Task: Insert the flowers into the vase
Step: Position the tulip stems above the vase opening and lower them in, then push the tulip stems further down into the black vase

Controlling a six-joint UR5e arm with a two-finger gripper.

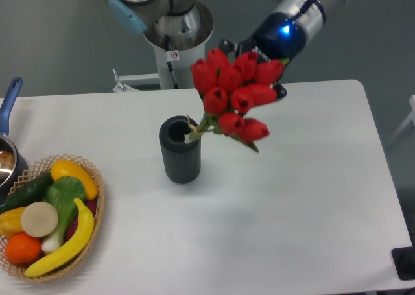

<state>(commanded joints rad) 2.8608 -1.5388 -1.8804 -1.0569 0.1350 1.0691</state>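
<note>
The flowers (pixel 235 94), a tight bunch of red tulip heads, hang in the air right of and above the vase (pixel 180 150). Their green stem ends point down-left and sit at the right rim of the vase's round mouth. The vase is a dark ribbed cylinder standing upright on the white table. My gripper (pixel 249 56) is behind the tulip heads, shut on the flowers; its fingers are mostly hidden by the blooms. A blue light glows on the wrist.
A woven basket (pixel 91 172) of vegetables and fruit sits at the table's front left. A pot with a blue handle (pixel 8 104) is at the left edge. The robot's base column (pixel 175 42) stands behind the table. A dark object (pixel 403 264) sits at the bottom right corner.
</note>
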